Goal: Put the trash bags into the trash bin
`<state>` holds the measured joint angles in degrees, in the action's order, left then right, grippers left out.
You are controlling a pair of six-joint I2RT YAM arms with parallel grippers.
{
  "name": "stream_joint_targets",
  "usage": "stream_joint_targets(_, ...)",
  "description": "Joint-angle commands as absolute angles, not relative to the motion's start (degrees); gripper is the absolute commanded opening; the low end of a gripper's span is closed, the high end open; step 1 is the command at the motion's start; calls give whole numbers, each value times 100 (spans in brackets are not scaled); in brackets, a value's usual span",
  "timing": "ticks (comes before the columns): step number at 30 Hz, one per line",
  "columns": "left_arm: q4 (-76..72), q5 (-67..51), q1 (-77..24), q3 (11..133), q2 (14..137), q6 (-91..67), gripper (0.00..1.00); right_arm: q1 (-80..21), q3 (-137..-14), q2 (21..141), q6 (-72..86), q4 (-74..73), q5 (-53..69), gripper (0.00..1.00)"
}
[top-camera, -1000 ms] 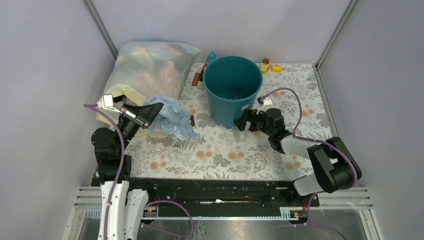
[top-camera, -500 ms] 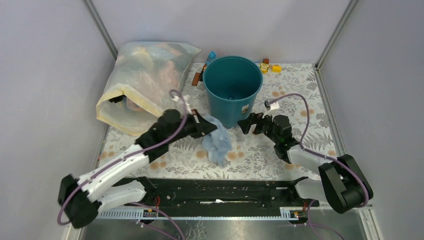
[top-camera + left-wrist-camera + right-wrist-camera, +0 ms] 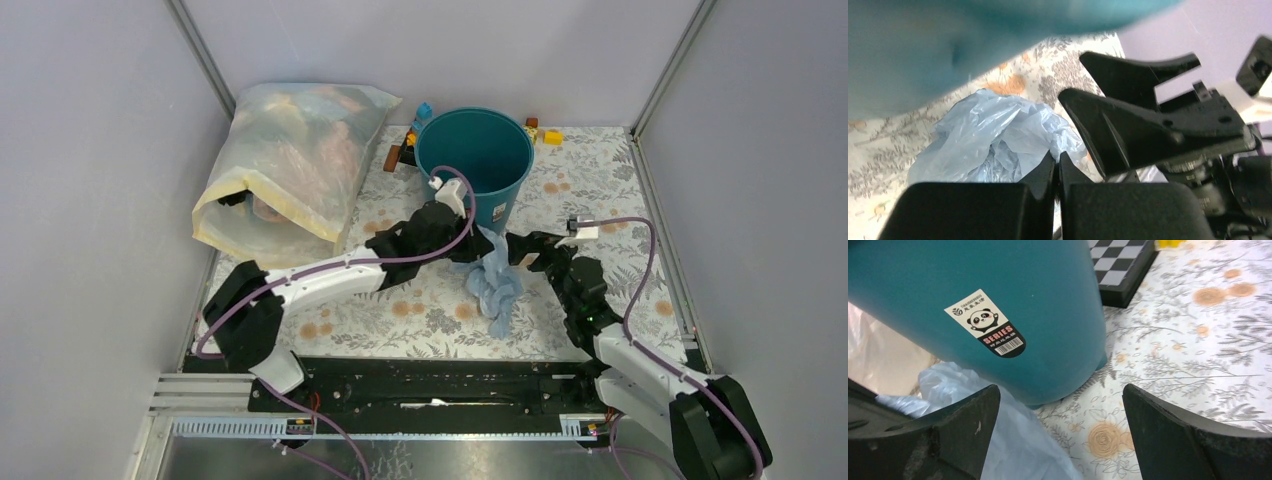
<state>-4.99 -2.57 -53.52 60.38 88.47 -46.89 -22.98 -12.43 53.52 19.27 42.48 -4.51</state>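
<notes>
1 pale blue bag [image 3: 495, 285], 1 teal bin [image 3: 505, 195], 1 clear sack [image 3: 290, 160], 2 arms [image 3: 330, 275] [image 3: 640, 365]

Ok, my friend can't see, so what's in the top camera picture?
The left end effector is shut on a crumpled pale blue bag just in front of a teal bin, not yet in it. The right end effector is open beside the bag, and a big yellowish sack lies at the back left of the flowery table.

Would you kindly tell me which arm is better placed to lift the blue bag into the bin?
Left. The left claw is shut on the pale blue bag close by the teal bin, while the right claw stands open beside the bag, holding nothing.
</notes>
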Motion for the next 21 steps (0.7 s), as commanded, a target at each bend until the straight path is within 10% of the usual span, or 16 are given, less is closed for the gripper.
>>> stream_joint_targets(1,-687,359,-5311,6780,9178,-4289,0,-2329,-1091,5016,1864,4284,-1373,100)
stream_joint_targets(21,217,-222,-4093,7014,9079,-3498,0,-2344,-1604,6349,1747,5193,1972,96)
